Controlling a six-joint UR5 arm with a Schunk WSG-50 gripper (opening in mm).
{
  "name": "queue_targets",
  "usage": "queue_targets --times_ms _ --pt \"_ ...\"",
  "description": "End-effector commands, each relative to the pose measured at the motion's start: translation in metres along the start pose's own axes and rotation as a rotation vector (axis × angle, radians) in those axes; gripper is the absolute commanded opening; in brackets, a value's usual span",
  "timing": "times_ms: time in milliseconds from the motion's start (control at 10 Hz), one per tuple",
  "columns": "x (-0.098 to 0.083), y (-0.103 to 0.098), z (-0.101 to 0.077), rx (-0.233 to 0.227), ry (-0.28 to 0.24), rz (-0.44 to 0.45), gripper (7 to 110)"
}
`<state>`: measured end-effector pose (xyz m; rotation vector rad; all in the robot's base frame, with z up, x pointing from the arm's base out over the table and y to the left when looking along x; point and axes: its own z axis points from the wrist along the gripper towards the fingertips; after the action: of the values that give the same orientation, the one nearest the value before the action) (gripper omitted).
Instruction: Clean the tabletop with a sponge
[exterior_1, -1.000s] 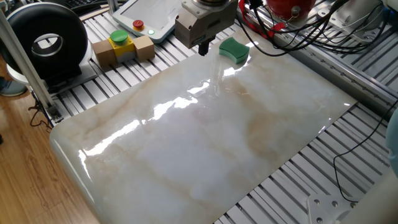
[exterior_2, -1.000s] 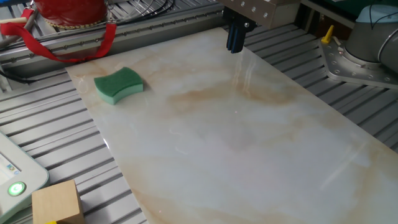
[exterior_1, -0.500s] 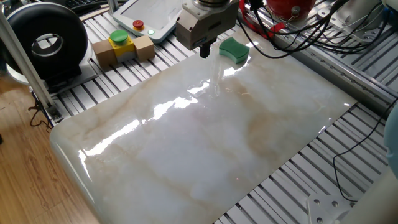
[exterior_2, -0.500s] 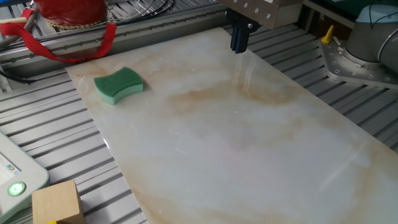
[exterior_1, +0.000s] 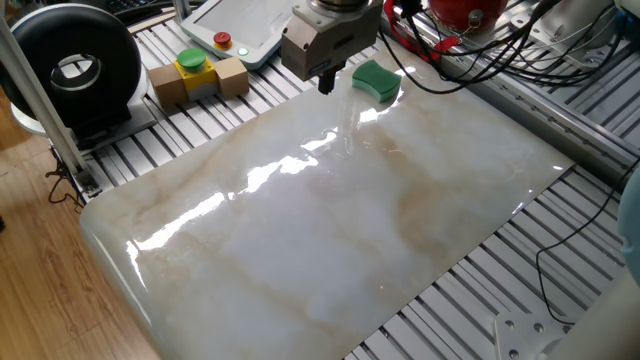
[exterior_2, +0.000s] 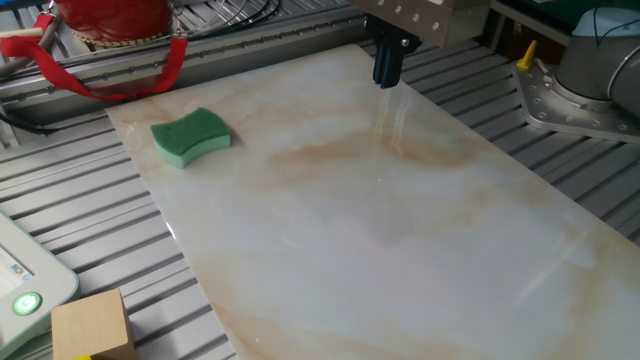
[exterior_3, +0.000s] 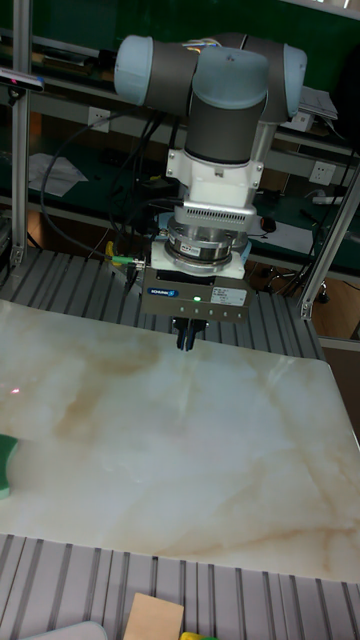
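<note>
Hovering in one fixed view: gripper (exterior_1: 325, 81) at about the same height and place as a second ago, fingers pressed together on nothing, sponge (exterior_1: 376, 80) untouched near the far corner of the tabletop (exterior_1: 330, 230), so no wiping begun, probably still positioning

Seen from the other fixed view: gripper (exterior_2: 385, 73) well apart from sponge (exterior_2: 190, 137), over the tabletop

From the tall fixed view: arm vertical, wrist pointing straight down, gripper (exterior_3: 185, 340) well clear of tabletop (exterior_3: 180, 450); sponge (exterior_3: 5, 465) at left margin
</note>
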<state>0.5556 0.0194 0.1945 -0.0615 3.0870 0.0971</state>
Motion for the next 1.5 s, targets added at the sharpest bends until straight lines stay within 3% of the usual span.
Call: queue_targets --times_ms 0,200,300,500,600,700,900,1100,1300,1400 --pt "-0.022 -0.003 -0.002 0.012 -0.090 -0.012 7" --pt "-0.025 -0.017 -0.003 0.065 -0.100 -0.007 7" --pt "-0.034 -0.020 -0.005 0.086 -0.134 -0.086 7" --pt "-0.027 -0.006 -0.003 0.034 -0.107 -0.223 7" --pt "-0.021 0.003 -0.002 0.001 -0.087 -0.344 7" --pt "-0.018 0.010 -0.002 -0.027 -0.079 -0.363 7" --pt "-0.016 0.014 -0.002 -0.047 -0.072 -0.328 7" --pt "-0.012 0.004 -0.002 -0.014 -0.049 -0.216 7" --pt "-0.001 0.010 -0.002 -0.042 -0.009 -0.160 7" --pt "-0.009 0.002 0.010 -0.054 0.011 -0.167 7"
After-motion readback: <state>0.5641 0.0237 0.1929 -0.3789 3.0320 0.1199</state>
